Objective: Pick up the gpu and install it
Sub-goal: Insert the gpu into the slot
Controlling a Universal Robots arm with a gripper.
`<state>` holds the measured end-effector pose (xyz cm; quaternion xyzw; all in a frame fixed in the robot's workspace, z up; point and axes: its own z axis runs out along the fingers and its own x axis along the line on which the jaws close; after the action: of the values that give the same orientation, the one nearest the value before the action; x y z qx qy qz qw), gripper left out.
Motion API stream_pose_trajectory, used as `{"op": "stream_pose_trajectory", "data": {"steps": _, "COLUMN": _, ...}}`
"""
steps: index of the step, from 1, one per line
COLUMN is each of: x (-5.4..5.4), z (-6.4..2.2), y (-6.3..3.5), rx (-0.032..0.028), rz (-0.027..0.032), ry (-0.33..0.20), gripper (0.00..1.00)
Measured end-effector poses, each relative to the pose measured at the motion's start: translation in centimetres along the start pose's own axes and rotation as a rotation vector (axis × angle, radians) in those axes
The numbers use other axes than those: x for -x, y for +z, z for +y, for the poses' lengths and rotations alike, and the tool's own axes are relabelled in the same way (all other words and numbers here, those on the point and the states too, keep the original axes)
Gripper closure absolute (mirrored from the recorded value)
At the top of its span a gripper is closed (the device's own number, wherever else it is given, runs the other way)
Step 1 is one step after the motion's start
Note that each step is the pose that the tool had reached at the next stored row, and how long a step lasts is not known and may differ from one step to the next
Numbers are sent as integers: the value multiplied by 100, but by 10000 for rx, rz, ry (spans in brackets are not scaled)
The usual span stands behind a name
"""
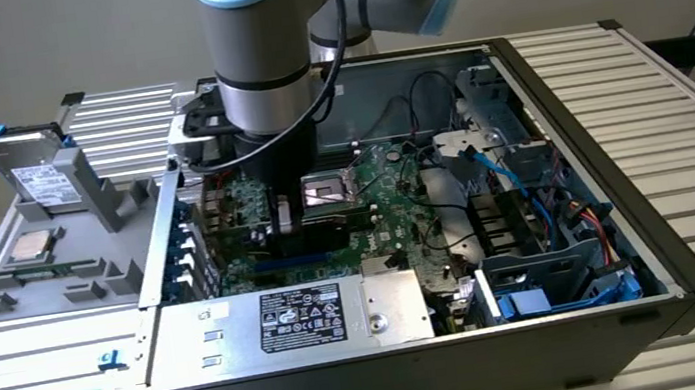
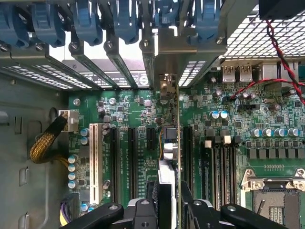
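Gripper (image 2: 167,193) closed on the gpu (image 2: 170,143), which stands edge-on and upright over the motherboard (image 2: 119,109) slots inside the case (image 1: 616,190). Its bracket (image 2: 164,52) meets the rear openings. Whether it is seated in a slot cannot be told.

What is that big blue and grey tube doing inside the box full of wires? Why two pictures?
The tube is a robot arm. One picture comes from a camera off the arm, the other from a camera on its wrist, looking down past its gripper. The box is an open computer case. The big green board inside is the motherboard. The gripper pinches a thin card, the gpu, seen edge-on over the board's long slots. On the grey tray at the exterior view's left lie other computer parts.
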<state>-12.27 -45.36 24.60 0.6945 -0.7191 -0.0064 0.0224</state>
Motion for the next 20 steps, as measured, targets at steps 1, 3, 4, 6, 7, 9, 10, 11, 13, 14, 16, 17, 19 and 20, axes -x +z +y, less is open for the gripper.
{"op": "stream_pose_trajectory", "data": {"steps": 1, "x": 0, "z": 0, "y": 1, "rx": 0, "rz": 1, "ry": -1, "gripper": 71}}
{"op": "stream_pose_trajectory", "data": {"steps": 3, "x": 0, "z": 0, "y": 1, "rx": 1, "rz": 0, "ry": -1, "gripper": 71}}
{"op": "stream_pose_trajectory", "data": {"steps": 4, "x": 0, "z": 0, "y": 1, "rx": 1, "rz": 0, "ry": -1, "gripper": 71}}
{"op": "stream_pose_trajectory", "data": {"steps": 6, "x": 0, "z": 2, "y": 2, "rx": 0, "rz": -1, "ry": 0, "gripper": 71}}
{"op": "stream_pose_trajectory", "data": {"steps": 7, "x": 0, "z": 3, "y": 3, "rx": 0, "rz": 0, "ry": 0, "gripper": 71}}
{"op": "stream_pose_trajectory", "data": {"steps": 9, "x": 2, "z": 7, "y": 7, "rx": 0, "rz": -1, "ry": 1, "gripper": 71}}
{"op": "stream_pose_trajectory", "data": {"steps": 10, "x": 2, "z": 7, "y": 12, "rx": -1, "rz": -3, "ry": 0, "gripper": 71}}
{"op": "stream_pose_trajectory", "data": {"steps": 11, "x": 3, "z": 7, "y": 16, "rx": -1, "rz": -3, "ry": -1, "gripper": 71}}
{"op": "stream_pose_trajectory", "data": {"steps": 13, "x": 2, "z": 12, "y": 26, "rx": 0, "rz": -1, "ry": 1, "gripper": 71}}
{"op": "stream_pose_trajectory", "data": {"steps": 14, "x": 2, "z": 15, "y": 28, "rx": 0, "rz": 0, "ry": 2, "gripper": 71}}
{"op": "stream_pose_trajectory", "data": {"steps": 16, "x": 2, "z": 27, "y": 29, "rx": 0, "rz": -2, "ry": 1, "gripper": 71}}
{"op": "stream_pose_trajectory", "data": {"steps": 17, "x": 2, "z": 28, "y": 29, "rx": 0, "rz": -3, "ry": 0, "gripper": 71}}
{"op": "stream_pose_trajectory", "data": {"steps": 19, "x": 2, "z": 28, "y": 30, "rx": 0, "rz": -4, "ry": 0, "gripper": 71}}
{"op": "stream_pose_trajectory", "data": {"steps": 20, "x": 2, "z": 29, "y": 30, "rx": 0, "rz": -4, "ry": 0, "gripper": 71}}
